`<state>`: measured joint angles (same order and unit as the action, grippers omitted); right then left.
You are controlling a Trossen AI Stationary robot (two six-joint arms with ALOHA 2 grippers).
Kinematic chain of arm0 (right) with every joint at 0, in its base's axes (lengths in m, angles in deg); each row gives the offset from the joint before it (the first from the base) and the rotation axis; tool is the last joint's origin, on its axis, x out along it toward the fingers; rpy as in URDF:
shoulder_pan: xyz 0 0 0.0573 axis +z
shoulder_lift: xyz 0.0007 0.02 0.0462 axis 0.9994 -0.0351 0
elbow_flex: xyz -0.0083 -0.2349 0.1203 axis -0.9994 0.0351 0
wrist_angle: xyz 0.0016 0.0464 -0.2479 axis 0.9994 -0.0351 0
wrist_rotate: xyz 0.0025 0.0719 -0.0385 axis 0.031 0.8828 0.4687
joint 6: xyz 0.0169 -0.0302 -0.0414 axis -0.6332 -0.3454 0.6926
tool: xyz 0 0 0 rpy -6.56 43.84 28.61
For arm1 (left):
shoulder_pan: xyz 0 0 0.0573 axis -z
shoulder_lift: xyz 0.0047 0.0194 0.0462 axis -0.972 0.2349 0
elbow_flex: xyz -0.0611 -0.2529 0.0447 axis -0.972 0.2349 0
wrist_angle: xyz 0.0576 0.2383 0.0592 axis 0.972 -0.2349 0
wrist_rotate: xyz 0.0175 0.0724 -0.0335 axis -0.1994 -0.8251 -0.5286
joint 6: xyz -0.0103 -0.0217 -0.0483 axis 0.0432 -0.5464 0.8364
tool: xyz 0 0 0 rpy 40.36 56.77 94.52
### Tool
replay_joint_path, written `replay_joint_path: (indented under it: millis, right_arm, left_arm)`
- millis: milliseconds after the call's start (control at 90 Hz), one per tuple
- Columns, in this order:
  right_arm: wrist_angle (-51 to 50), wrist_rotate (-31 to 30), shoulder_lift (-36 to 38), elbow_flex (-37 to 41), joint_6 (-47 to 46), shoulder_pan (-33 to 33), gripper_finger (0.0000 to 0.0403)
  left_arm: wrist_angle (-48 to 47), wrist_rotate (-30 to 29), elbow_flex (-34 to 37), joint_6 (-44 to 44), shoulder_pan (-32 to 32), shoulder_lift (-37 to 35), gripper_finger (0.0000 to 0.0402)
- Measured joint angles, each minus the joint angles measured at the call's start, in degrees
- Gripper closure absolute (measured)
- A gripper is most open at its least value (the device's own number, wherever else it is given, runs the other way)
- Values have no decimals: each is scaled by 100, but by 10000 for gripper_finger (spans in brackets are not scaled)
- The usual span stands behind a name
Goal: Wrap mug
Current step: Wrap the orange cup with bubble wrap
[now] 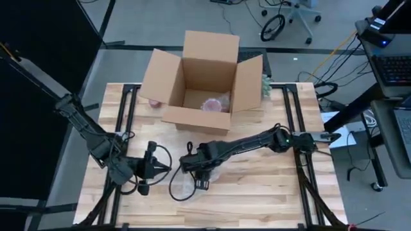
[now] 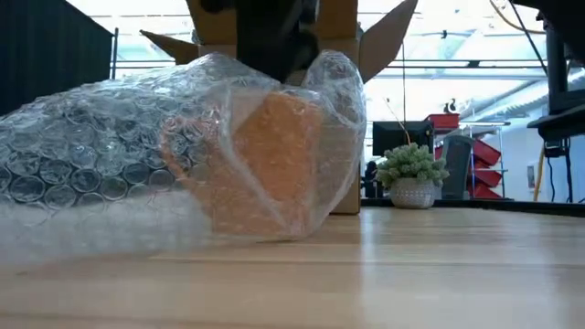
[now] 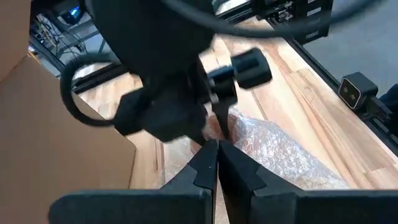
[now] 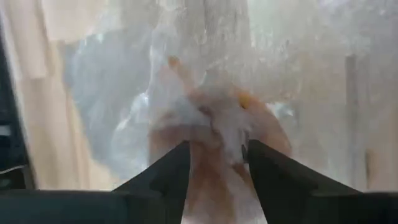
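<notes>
Your right gripper (image 4: 214, 162) is down over the orange mug (image 2: 270, 164), fingers spread w/ wrap bunched between them; mug sits in bubble wrap (image 2: 101, 137) mid-table, in front of the box (image 1: 202, 83). Your left gripper (image 3: 214, 165) hangs just beside it, fingers pressed together, holding nothing.

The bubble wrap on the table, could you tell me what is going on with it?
The right tool is down on the orange mug, which lies on the wooden table loosely covered in bubble wrap, its fingers astride the bundle. The left tool is shut just beside it. An open cardboard box stands behind, already holding a wrapped item.
</notes>
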<state>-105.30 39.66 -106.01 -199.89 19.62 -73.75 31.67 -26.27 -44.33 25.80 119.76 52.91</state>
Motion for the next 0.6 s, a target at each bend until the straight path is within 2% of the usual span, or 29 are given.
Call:
replay_joint_path:
  millis: [133, 289, 456, 600]
  right_arm:
    - [-415, -32, 273, -6, -152, 35, 257]
    - [-760, -998, 376, -8, -170, 219, 257]
    - [-974, -1280, 372, 129, -377, 232, 257]
    - [-1101, -1971, 566, 140, -401, 395, 257]
  left_arm:
    - [0, 1, 0, 0, 0, 0, 400]
    - [-1, 0, 0, 0, 0, 0, 400]
    - [-5, 1, 0, 29, 0, 0, 400]
    - [-34, 0, 0, 45, 0, 0, 400]
